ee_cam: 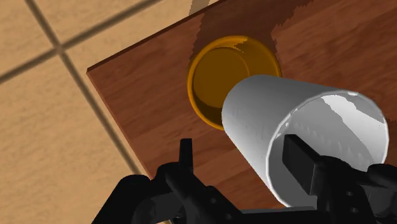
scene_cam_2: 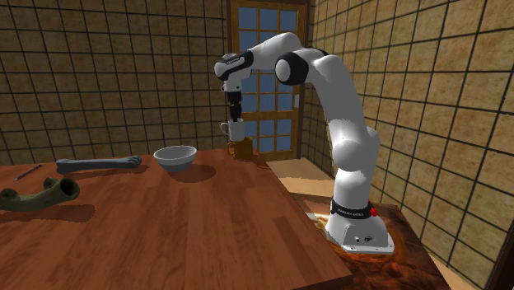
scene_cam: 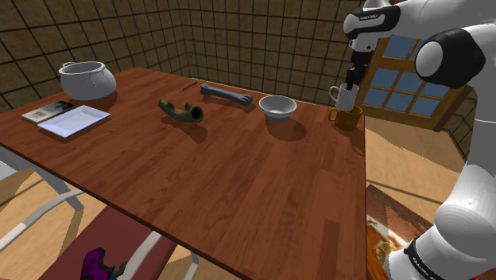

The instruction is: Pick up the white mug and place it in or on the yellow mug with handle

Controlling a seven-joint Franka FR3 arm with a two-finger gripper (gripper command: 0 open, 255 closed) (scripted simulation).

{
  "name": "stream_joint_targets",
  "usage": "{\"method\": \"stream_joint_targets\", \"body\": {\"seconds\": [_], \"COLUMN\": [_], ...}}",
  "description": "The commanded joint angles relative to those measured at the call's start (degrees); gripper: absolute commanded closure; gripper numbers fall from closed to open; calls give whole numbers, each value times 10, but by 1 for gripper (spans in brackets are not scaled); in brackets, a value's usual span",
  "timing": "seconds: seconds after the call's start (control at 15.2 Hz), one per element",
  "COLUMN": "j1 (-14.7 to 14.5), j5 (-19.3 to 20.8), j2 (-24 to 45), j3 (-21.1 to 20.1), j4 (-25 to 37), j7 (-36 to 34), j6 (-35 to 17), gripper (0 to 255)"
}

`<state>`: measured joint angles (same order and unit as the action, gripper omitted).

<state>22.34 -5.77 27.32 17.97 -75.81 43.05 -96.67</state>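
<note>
No writing can be read. The arm (scene_cam: 465, 60) has a short line of pale lettering on the dark band (scene_cam: 370, 14) by its wrist, at one o'clock in the shoulder view. Another sits on the dark ring (scene_cam_2: 354, 212) above its base, at four o'clock in the second exterior view. Both are too small to make out.

Brown tiled walls (scene_cam_2: 99, 74) ring a reddish wooden table (scene_cam: 238, 191) — beyond its far corner, a wood-framed door (scene_cam_2: 262, 21) with blue panes; the floor (ee_cam: 44, 140) is tan tile.

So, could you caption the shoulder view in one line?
The gripper at the rim of the white mug, just above the yellow mug at the corner of the table.
</note>
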Motion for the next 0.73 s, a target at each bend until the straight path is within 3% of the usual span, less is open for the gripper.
{"method": "stream_joint_targets", "body": {"seconds": [0.0,0.2,0.46,0.66], "j1": [0,0,11,11], "j5": [0,0,-4,-4], "j2": [0,0,20,20], "j3": [0,0,0,0], "j4": [0,-1,104,104], "j7": [0,0,-1,-1], "j6": [0,0,85,84], "gripper": [0,0,0,0]}}
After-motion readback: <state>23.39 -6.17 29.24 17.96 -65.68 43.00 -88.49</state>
